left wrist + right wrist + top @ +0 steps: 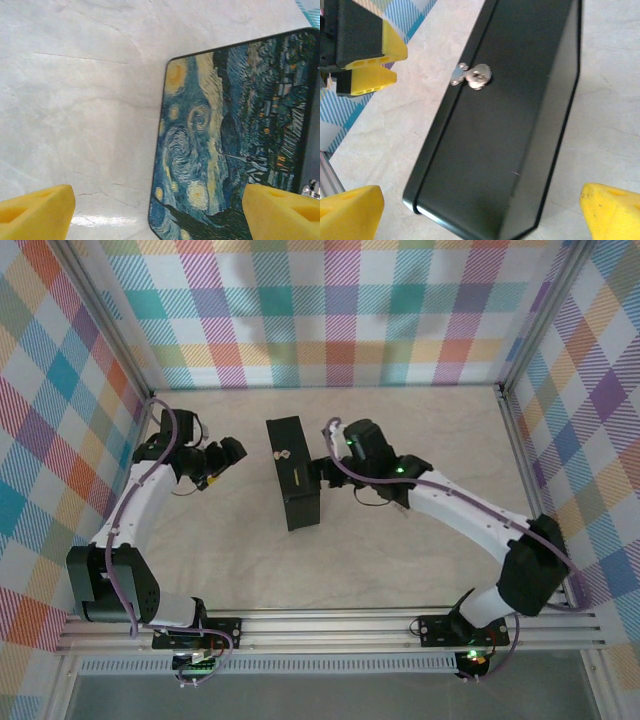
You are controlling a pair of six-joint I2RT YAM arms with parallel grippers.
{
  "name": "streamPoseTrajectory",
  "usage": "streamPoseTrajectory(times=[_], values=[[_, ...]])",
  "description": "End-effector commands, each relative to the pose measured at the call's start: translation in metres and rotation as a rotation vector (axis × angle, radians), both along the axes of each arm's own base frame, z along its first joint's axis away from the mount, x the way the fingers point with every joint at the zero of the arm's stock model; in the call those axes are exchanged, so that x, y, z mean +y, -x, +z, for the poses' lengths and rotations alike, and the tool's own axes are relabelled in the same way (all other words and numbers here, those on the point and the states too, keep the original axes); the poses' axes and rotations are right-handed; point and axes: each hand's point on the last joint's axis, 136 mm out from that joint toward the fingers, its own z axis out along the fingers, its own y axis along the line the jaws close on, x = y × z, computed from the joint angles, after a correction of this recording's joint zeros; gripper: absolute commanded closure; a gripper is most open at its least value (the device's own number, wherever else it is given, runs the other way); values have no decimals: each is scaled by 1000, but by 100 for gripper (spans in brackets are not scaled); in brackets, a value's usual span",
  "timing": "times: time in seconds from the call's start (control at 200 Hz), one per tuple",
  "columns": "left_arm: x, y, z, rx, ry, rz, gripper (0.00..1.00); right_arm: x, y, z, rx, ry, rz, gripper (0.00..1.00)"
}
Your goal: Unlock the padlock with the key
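A dark tin box stands on edge mid-table. Its painted starry-night face looks toward my left gripper, and its plain black side is in the right wrist view. A small silver clasp sits on the lid seam. The brass padlock and the key are out of view. My left gripper is open with nothing between its yellow fingers, a short way left of the tin. My right gripper is open above the tin's right edge, its yellow fingertips spread wide.
The beige marble-look tabletop is walled by plaid panels on three sides, with aluminium rails along the near edge. The left gripper's yellow fingers appear beyond the tin in the right wrist view.
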Motion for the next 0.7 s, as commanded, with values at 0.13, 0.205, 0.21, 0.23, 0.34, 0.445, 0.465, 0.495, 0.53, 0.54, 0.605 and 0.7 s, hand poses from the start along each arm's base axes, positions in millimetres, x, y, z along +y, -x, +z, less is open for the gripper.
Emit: streamPoseTrajectory(times=[0.13,0.205,0.21,0.23,0.34,0.445,0.465,0.495,0.53,0.54,0.605,0.7], values=[[11,19,2,13,-51,23,13,28,6,-34,38,188,38,0],[10,22,2,9,-53,11,13,35,6,-35,40,194,48,0],[10,22,3,8,-53,9,13,36,6,-35,39,195,50,0],[10,23,3,8,-54,7,13,37,6,-34,37,198,52,0],[8,24,2,4,-45,-4,13,46,6,-34,42,209,56,0],[6,25,1,1,-33,-6,13,51,8,-40,67,229,50,0],[6,25,1,1,-33,-7,13,51,8,-42,74,237,47,0],[6,26,2,1,-37,-8,13,51,7,-45,79,251,39,0],[7,26,2,0,-43,-8,13,50,7,-49,83,269,36,0],[7,26,2,0,-44,-8,13,50,8,-50,85,273,37,0],[9,27,4,-2,-56,-12,13,48,8,-58,97,298,28,0],[10,29,7,-6,-66,-11,13,45,6,-68,106,328,14,0]])
